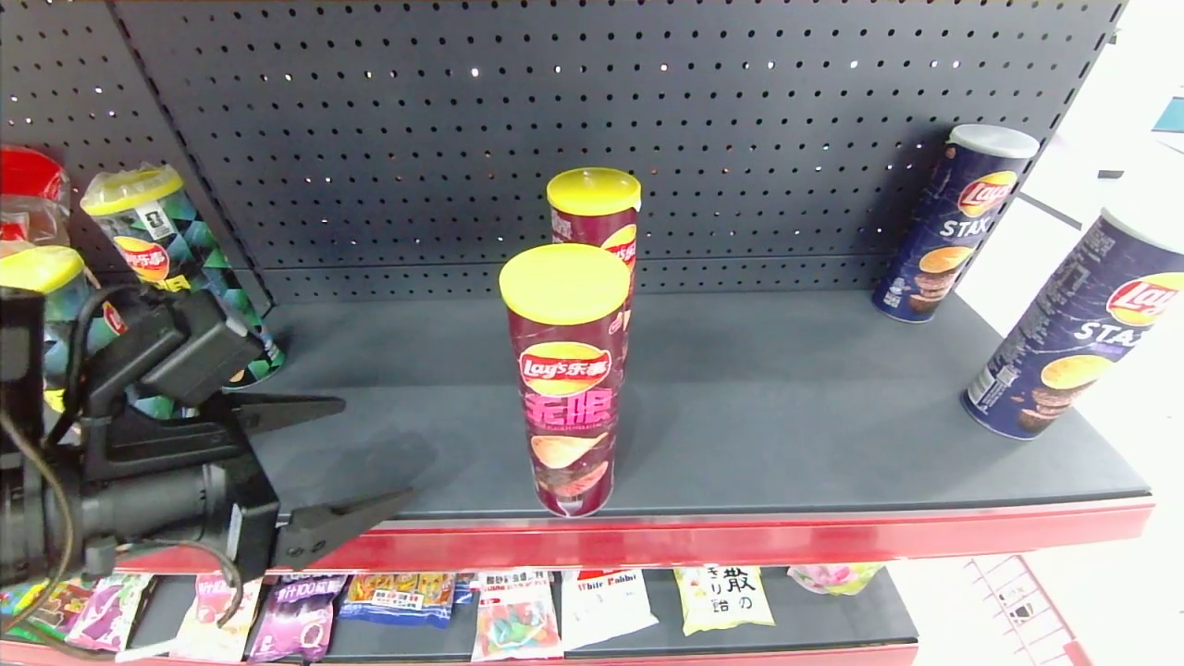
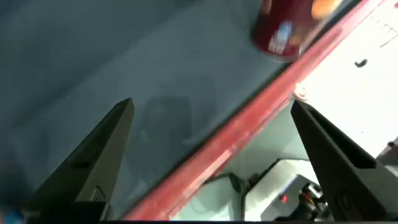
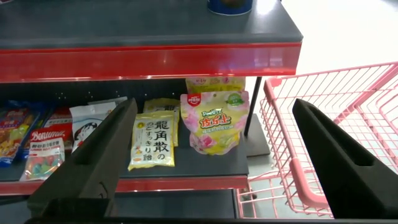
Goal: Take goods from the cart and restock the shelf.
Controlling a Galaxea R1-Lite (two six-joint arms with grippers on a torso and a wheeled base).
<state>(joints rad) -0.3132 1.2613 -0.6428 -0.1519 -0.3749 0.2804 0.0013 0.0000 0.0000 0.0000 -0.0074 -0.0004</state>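
Left gripper (image 1: 377, 449) spread wide, empty, over shelf (image 1: 786, 398) front edge, left of maroon chip can (image 1: 569, 388). Right gripper (image 3: 214, 102) wide too, near pink cart (image 3: 348, 124).

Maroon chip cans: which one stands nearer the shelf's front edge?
The front maroon can, right at the red shelf edge; the rear maroon can stands behind it, toward the pegboard.

Furniture: dark grey shelf board (image 1: 786, 407) with red front lip.
Backing: dark perforated metal panel (image 1: 416, 102) along its rear edge.
Floor: pale bright floor (image 1: 1128, 610) beyond its right edge.
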